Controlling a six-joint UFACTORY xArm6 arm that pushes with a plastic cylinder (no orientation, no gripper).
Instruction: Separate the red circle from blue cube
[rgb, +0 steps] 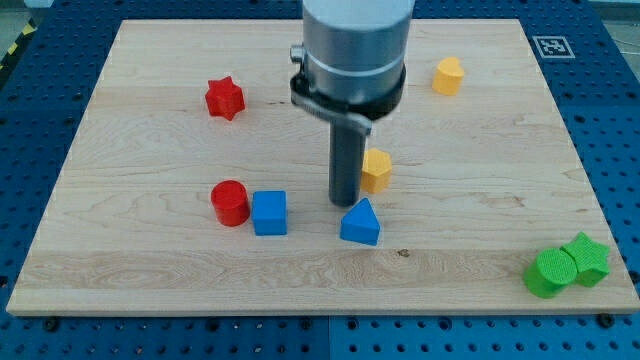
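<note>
So the red circle (230, 203) and the blue cube (269, 213) are sitting side by side at the lower left-middle of the wooden board (150, 280), circle on the view's left, cube on its right, basically touching or just about. My tip (346, 204) is down on the board a bit to the view's right of the cube, not touching it, and it's parked right above a blue triangle-ish block (361, 223), just off that block's upper edge. It's only a bare rod, so there's nothing to open or close and it isn't holding anything. A yellow block (377, 170) sits right beside the rod on the view's right, looks like it's touching or nearly so, can't quite tell. Another yellow block (448, 75) is up near the view's top right, well apart from everything. A red star (225, 98) is at the upper left. Down in the bottom right corner there's a green circle (547, 273) and a green star (586, 258) pressed up against each other, near the board's edge.
</note>
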